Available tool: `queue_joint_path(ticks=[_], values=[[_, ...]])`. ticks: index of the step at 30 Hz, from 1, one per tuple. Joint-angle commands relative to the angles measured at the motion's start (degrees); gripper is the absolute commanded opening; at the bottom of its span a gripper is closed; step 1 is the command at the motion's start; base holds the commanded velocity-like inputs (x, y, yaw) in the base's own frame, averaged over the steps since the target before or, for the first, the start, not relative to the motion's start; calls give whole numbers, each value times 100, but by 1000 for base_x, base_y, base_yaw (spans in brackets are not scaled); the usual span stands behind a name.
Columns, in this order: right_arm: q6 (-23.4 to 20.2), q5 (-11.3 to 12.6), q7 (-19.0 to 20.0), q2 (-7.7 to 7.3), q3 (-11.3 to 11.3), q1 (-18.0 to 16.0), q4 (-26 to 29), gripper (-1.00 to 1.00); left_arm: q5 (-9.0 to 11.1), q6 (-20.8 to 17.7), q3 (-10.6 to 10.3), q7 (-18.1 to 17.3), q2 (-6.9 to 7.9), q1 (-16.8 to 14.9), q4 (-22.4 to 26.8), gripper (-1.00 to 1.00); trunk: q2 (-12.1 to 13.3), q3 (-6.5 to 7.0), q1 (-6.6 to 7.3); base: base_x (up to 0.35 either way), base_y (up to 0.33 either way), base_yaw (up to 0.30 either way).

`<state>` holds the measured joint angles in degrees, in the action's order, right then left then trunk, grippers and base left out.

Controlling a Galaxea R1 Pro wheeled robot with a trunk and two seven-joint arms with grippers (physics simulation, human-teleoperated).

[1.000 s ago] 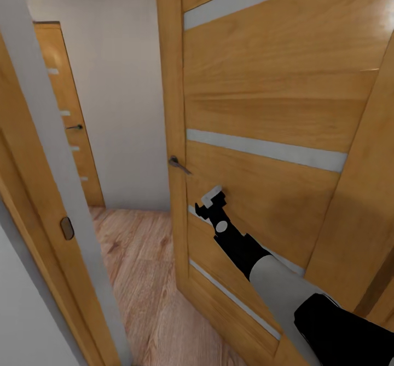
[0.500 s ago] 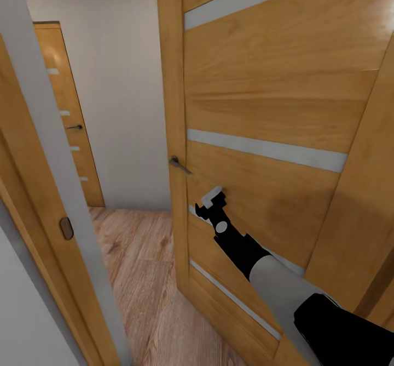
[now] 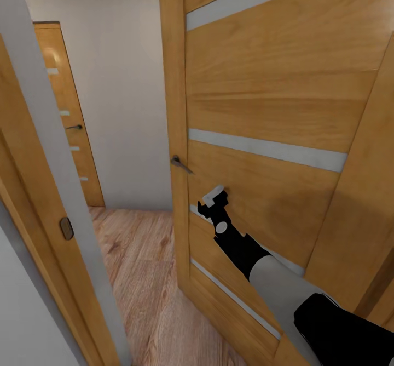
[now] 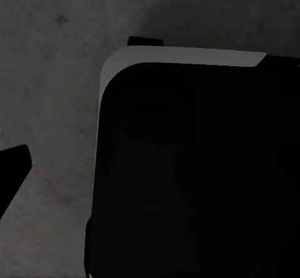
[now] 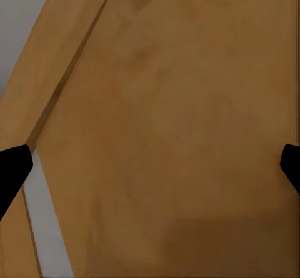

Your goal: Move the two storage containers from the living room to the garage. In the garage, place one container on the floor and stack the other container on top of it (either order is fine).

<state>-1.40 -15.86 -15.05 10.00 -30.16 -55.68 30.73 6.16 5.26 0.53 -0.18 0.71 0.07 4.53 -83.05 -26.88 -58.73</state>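
Right gripper (image 3: 212,200) is pressing on the slatted wooden door (image 3: 262,108), jaws spread wide and empty, probably pushing it open. Left jaws: can't tell. Containers aren't around here.

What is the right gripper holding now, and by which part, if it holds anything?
Nothing. The right gripper is open, its fingers spread wide against the slatted light-wood door, below the metal door handle, with nothing between them.

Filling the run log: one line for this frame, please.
phase: transit, doorway | right gripper: open, empty, at wooden door below its handle | left gripper: state unclear | containers: not held by right | ahead: wood-plank floor
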Motion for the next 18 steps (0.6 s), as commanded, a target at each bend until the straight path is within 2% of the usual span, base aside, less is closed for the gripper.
queue_joint_path(ticks=[1,11,18], values=[[9,-43,-46,0,-20,-6,-20,100,52,10,0,-3,0,1,4,100,-3,-5,0,0,0,0],[170,-26,-56,0,41,-9,-249,100,51,10,3,0,0,1,4,100,-3,-5,0,0,0,0],[128,-8,-50,0,61,1,-381,100,52,10,8,0,0,1,4,100,-3,-5,0,0,0,0]])
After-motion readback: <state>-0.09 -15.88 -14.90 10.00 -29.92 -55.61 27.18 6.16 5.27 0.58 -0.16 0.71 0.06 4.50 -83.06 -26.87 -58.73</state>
